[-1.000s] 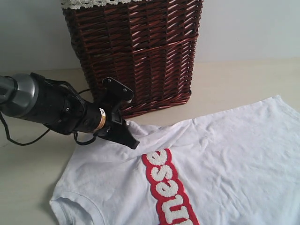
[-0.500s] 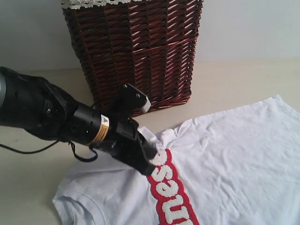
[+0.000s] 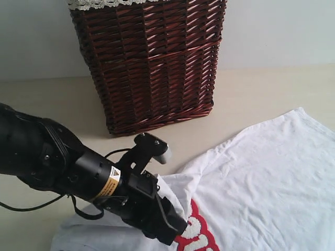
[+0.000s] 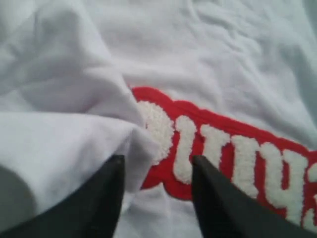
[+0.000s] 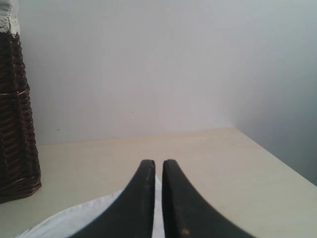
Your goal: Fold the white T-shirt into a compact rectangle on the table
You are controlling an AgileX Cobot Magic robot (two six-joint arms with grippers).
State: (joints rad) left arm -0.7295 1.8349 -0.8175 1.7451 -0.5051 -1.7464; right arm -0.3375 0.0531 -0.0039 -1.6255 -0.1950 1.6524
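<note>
The white T-shirt lies spread on the pale beige table, its red patch with fuzzy white letters partly under my left gripper. In the left wrist view the left gripper stands open over the patch, and a bunched fold of the shirt lies against one finger. My right gripper is out of the exterior view. Its fingers are almost together, with a peak of white shirt cloth rising into the slit between them.
A tall dark red-brown wicker basket with a lace rim stands at the back, close behind the shirt's collar end; it also shows in the right wrist view as the basket. Bare table runs to a wall behind.
My left arm has swung from the shirt's far side by the basket toward the front, and its gripper is now over the patch. The shirt's collar end and patch have shifted forward with it.
</note>
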